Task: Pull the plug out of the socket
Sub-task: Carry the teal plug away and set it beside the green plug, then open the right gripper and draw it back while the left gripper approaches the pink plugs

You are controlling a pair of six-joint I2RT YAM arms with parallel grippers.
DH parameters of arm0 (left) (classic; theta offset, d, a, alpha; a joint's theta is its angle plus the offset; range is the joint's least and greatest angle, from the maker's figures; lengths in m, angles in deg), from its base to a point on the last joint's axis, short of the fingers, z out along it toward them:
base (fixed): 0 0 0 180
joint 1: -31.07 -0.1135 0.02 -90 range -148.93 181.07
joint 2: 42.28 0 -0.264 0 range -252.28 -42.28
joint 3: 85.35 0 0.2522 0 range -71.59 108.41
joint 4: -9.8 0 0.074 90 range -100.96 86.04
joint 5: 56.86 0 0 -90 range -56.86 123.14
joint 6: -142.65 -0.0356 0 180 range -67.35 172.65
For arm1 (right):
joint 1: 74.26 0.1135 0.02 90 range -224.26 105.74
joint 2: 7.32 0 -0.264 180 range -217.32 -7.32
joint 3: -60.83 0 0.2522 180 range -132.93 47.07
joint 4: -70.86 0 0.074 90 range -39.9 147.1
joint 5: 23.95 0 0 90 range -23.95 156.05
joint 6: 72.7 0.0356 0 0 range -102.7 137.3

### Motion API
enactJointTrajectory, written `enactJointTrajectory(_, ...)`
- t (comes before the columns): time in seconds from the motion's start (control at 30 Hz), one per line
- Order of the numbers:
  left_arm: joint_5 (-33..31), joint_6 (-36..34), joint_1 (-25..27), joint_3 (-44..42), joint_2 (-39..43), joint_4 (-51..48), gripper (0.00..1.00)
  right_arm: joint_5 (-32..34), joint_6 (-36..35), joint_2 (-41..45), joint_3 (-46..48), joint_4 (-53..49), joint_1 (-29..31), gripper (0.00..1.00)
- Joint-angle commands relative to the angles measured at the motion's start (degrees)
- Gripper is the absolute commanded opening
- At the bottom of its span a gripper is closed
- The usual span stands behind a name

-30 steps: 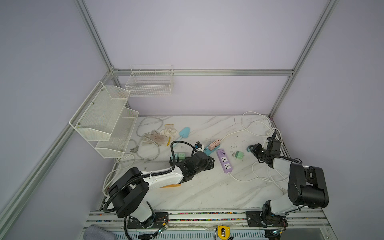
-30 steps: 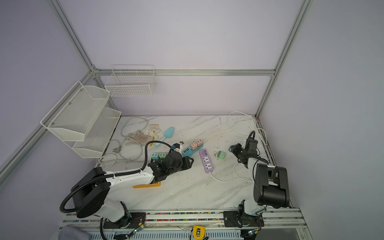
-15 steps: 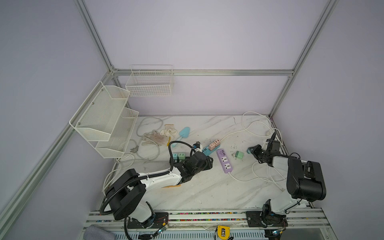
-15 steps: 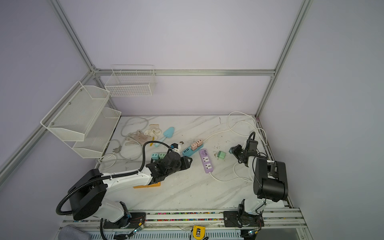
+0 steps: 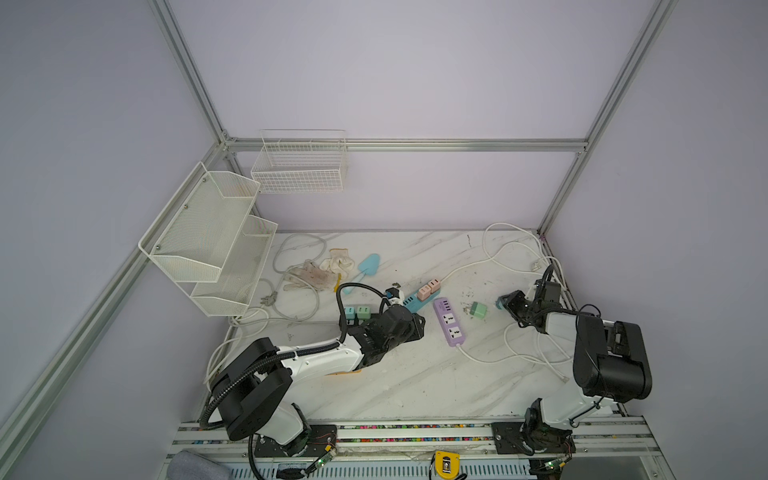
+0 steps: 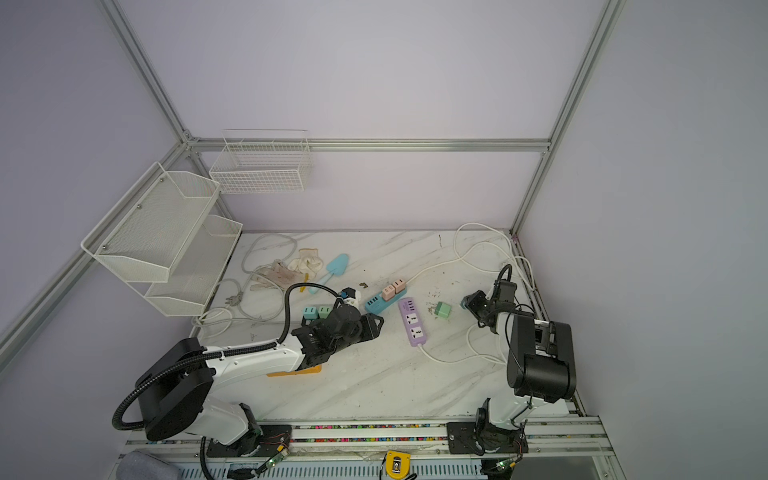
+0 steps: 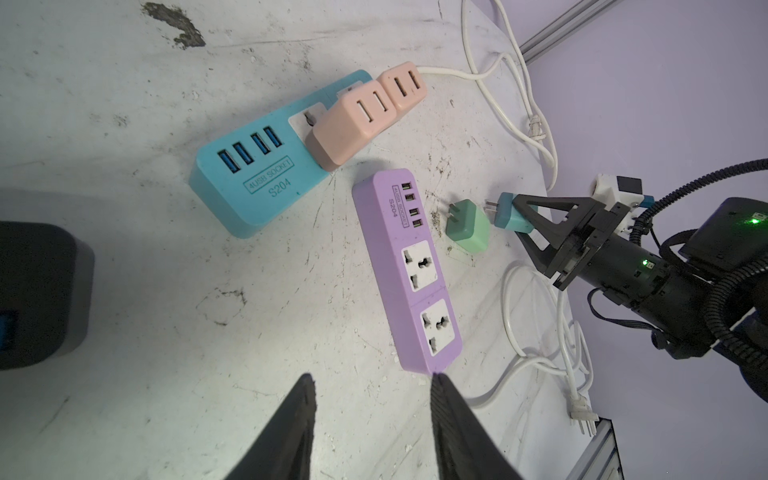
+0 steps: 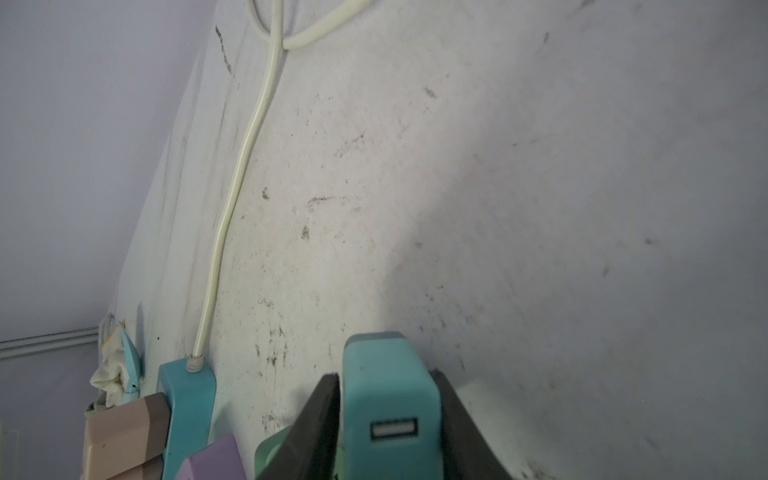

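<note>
A teal plug with a USB port sits between the fingers of my right gripper, which is opening around it at the table's right side. The left wrist view shows this teal plug with bare prongs pointing at a loose green plug. The purple socket strip lies with both outlets bare. Two pink plugs sit in the blue socket strip. My left gripper is open over the table, one fingertip by the purple strip's cable end.
White cables loop along the right edge. A teal adapter and a green adapter sit behind my left wrist. Gloves, a blue scoop and wire racks are at the back left.
Both arms' rear links have shifted a little. Both grippers stay almost in place, and the teal plug remains between the right fingers.
</note>
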Motion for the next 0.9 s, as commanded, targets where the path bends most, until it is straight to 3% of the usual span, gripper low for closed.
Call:
enactJointTrajectory(0.0,0.1,-1.75,-0.44,-2.14,1.73,1.55,0.46,2.11,-1.06,1.5,-1.68,-2.71,-0.27,0.43)
enactJointTrajectory(0.33,-0.33,-2.39,-1.04,-3.15,3.79,1.23,0.47,4.0,-4.01,6.05,-2.55,-8.47,-0.2,0.6)
enactJointTrajectory(0.57,-0.69,-3.56,-1.9,-3.69,7.18,-0.95,0.47,4.29,-5.6,13.74,-2.65,-13.93,1.53,0.7)
enactJointTrajectory(0.87,-0.84,-6.37,-3.85,-3.45,9.32,-4.88,0.49,7.68,-5.08,21.39,-4.59,-20.49,17.09,0.76)
